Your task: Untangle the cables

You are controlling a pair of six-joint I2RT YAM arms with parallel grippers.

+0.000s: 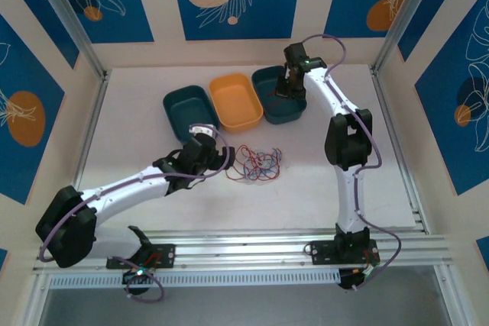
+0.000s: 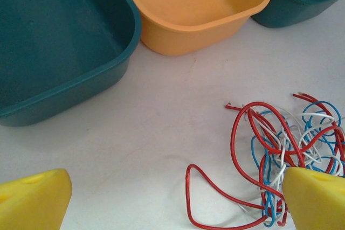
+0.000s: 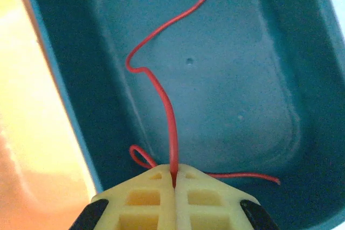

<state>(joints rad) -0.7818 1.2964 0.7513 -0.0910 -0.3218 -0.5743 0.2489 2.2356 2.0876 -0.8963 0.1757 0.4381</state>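
Observation:
The cables (image 1: 257, 163) lie as a loose tangle of thin red, blue and white wires on the white table. My left gripper (image 1: 217, 164) hovers just left of the tangle. In the left wrist view it (image 2: 175, 187) is open wide, with the tangle (image 2: 285, 144) against its right finger (image 2: 315, 200) and one red loop (image 2: 215, 197) lying between the fingers. My right gripper (image 1: 287, 88) is over the right teal tray (image 1: 269, 80). There it (image 3: 173, 179) is shut on a single red cable (image 3: 161, 95), which curves away over the tray floor (image 3: 226, 79).
Three trays stand in a row behind the tangle: left teal (image 1: 174, 108), orange (image 1: 237, 116) and the right teal one. More red wire (image 3: 253, 176) lies on the right teal tray's floor under the fingers. Blue-patterned walls enclose the table.

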